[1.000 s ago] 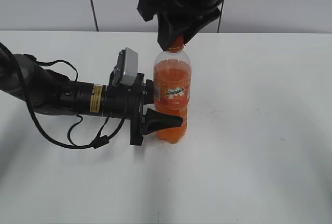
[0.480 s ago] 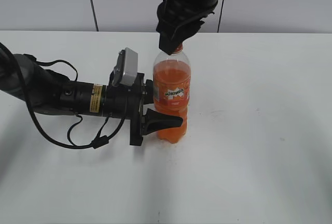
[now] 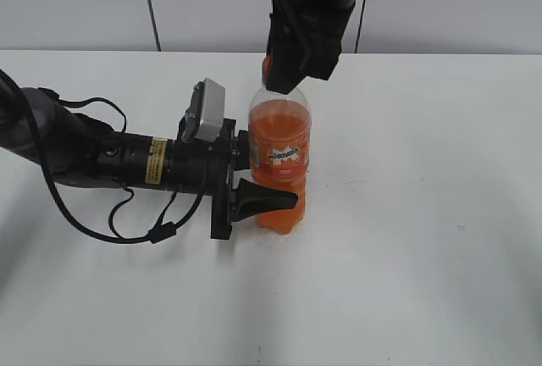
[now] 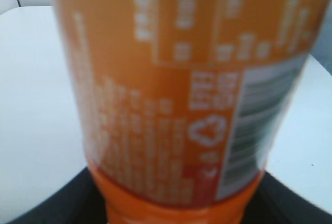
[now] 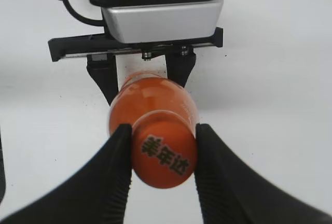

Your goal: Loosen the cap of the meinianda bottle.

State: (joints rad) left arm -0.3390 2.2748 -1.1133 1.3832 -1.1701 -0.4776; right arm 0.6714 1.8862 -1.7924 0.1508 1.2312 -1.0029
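Right gripper pinches the cap; left gripper clamps the meinianda bottle on the table.

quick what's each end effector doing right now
Left end effector: closed on the meinianda bottle.
Right end effector: closed on the cap.

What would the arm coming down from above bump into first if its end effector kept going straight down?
The right end effector is already closed on the cap, so pressing down it would likely push straight into the meinianda bottle beneath, which the left end effector grips.
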